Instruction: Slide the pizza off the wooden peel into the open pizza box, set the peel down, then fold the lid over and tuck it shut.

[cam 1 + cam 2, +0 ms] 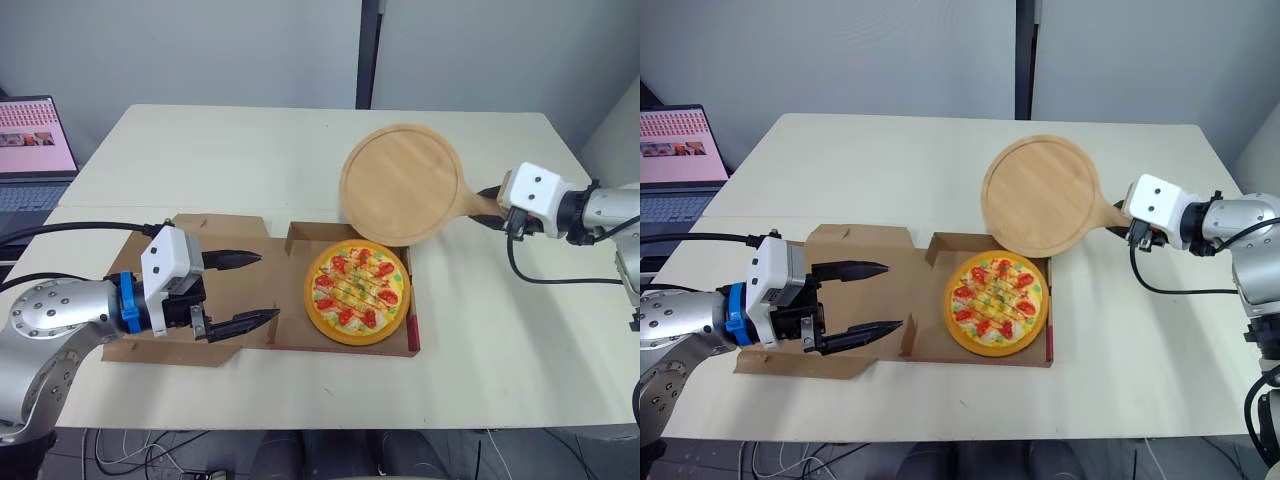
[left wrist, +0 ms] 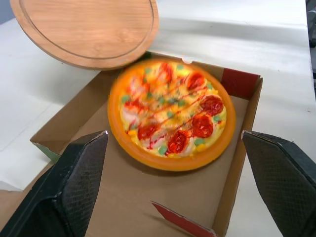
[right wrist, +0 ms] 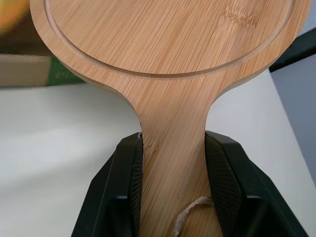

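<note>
**Pizza** (image 1: 358,293): lies flat in the tray of the open pizza box (image 1: 412,338), near the front edge of the table (image 1: 250,150). The sliding step is judged complete.

**Lid** (image 1: 232,232): spread flat on the tabletop to the robot's left of the tray, not yet folded.

**Wooden peel** (image 1: 400,183): empty and held tilted above the box's far right corner. Its round blade overlaps the rear wall in the head views. Its handle is pinched between the two fingers of the right gripper (image 3: 174,143).

**Left gripper** (image 1: 268,287): hovers over the lid with jaws spread wide and nothing between them, fingertips directed toward the pizza.

**Step in hand, as judged:** setting the peel down. The peel is best carried away from the box to bare tabletop on the right before being lowered, so that the blade's low edge is kept off the rear wall and the pizza. The handle should be released only once the blade is seated flat and clear of the lid's path.
</note>
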Controlling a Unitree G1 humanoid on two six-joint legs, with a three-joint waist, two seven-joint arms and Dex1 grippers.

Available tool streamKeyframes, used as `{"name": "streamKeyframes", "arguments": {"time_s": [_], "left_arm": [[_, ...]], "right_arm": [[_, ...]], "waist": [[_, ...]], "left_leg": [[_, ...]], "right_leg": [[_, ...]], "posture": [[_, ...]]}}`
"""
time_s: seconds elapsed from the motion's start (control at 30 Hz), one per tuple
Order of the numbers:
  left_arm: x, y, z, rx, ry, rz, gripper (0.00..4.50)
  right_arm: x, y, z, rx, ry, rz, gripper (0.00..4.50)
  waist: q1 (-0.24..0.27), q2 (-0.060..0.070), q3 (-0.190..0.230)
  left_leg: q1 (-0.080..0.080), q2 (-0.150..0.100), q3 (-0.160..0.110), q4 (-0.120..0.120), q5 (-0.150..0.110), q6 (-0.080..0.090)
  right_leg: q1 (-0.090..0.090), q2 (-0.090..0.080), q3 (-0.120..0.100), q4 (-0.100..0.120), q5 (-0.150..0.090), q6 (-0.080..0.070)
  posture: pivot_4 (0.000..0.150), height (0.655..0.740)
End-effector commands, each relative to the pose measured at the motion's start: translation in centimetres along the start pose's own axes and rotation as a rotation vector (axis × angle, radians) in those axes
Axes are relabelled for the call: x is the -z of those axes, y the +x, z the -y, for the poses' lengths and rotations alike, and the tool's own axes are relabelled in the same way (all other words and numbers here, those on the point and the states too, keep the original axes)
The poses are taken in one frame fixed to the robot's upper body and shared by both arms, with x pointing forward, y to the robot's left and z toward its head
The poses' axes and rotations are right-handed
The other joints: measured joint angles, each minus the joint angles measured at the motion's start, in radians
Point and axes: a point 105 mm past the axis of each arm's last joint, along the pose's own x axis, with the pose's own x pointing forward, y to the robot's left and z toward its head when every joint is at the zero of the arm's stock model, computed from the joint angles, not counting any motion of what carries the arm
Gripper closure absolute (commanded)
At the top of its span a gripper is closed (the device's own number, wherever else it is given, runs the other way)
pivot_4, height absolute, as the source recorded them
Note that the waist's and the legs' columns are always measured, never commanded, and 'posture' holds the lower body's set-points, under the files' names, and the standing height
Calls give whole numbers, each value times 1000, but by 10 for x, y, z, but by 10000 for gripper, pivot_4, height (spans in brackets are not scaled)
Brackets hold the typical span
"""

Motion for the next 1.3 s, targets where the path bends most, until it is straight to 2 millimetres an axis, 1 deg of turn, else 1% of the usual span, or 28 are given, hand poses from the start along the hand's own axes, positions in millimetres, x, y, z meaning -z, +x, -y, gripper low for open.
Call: {"name": "streamKeyframes", "arguments": {"time_s": [0.03, 0.13, 0.2, 0.27, 0.37, 0.43, 0.53, 0.63, 0.73, 0.87, 1.0, 1.07, 1.13, 1.17, 1.3], "left_arm": [[-7, 3, 0, 2, 23, 36, 0], [-11, 8, 0, 20, 21, 64, 0], [-17, 13, 1, 41, 19, 97, 0], [-23, 20, 2, 67, 12, 118, 0], [-32, 29, 4, 126, 19, 152, 0], [-40, 36, 3, 153, 25, 187, 0], [-49, 45, 3, 187, 38, 224, 0], [-56, 55, 6, 228, 57, 250, 0], [-59, 60, 7, 245, 54, 265, 0], [-61, 65, 7, 268, 66, 269, 0], [-60, 67, 11, 312, 63, 259, 0], [-58, 66, 13, 333, 62, 247, 0], [-56, 65, 17, 353, 60, 236, 0], [-55, 65, 18, 360, 61, 233, 0], [-56, 65, 19, 365, 62, 234, 0]], "right_arm": [[-12, -31, 28, 141, 40, 53, 29597], [-1, -45, 23, 163, 129, 33, 29597], [11, -57, 13, 178, 200, 4, 29597], [26, -69, -4, 172, 286, -32, 29597], [41, -80, -30, 164, 376, -86, 29597], [53, -88, -46, 184, 447, -132, 29597], [68, -98, -63, 229, 535, -203, 29597], [83, -109, -91, 263, 668, -263, 29597], [88, -113, -107, 270, 718, -295, 29597], [97, -113, -119, 313, 786, -328, 29597], [103, -111, -138, 284, 865, -357, 29597], [106, -110, -142, 281, 887, -372, 29597], [108, -109, -144, 282, 908, -387, 22414], [109, -109, -145, 279, 915, -392, 20535], [106, -114, -142, 242, 920, -384, 5872]], "waist": [[0, 0, 0], [12, 0, 0], [20, 0, 0], [27, 0, 0], [27, 0, 0], [22, 0, -1], [15, 1, -1], [17, 2, -2], [16, 2, -2], [14, 2, -2], [18, 3, -2], [18, 3, -2], [18, 3, -2], [18, 3, -2], [18, 2, -2]], "left_leg": [[0, 0, 0, 0, 0, 0], [0, 0, -1, 0, 0, 0], [0, 0, 0, 0, 0, 0], [0, 0, -1, 0, 0, 0], [-1, -4, -1, 0, 0, 0], [-1, -4, -1, 1, 0, 0], [0, -4, -1, 1, 0, 0], [1, -4, -1, 0, 0, 0], [0, -4, -1, 1, 0, 0], [1, -4, -1, 1, 0, 0], [0, -5, -1, 1, 0, 0], [0, -5, -1, 1, 0, 0], [0, -5, -1, 1, 0, 0], [0, -5, -1, 1, 0, 0], [0, -5, -1, 1, 0, 0]], "right_leg": [[0, 0, 0, 0, 0, 0], [1, 0, -1, 0, 0, 0], [1, 0, 0, 0, 0, 0], [1, 0, -1, 0, 0, 0], [1, 0, 0, 0, 0, 0], [1, 0, 0, 0, 0, 0], [2, 1, 0, 1, 0, 1], [2, 1, 0, 1, 0, 1], [2, 2, 1, 0, 0, 1], [2, 2, 2, 0, 0, 1], [2, 2, 1, 0, 0, 1], [2, 2, 1, 0, 0, 1], [2, 2, 1, 0, 0, 1], [2, 2, 1, 0, 0, 1], [3, 2, 1, 0, 0, 1]], "posture": [[1500, 7332], [1500, 7332], [1500, 7332], [1500, 7332], [1500, 7332], [1500, 7332], [1500, 7332], [1500, 7332], [1500, 7332], [1500, 7332], [1500, 7332], [1500, 7332], [1500, 7332], [1500, 7332], [1500, 7332]]}}
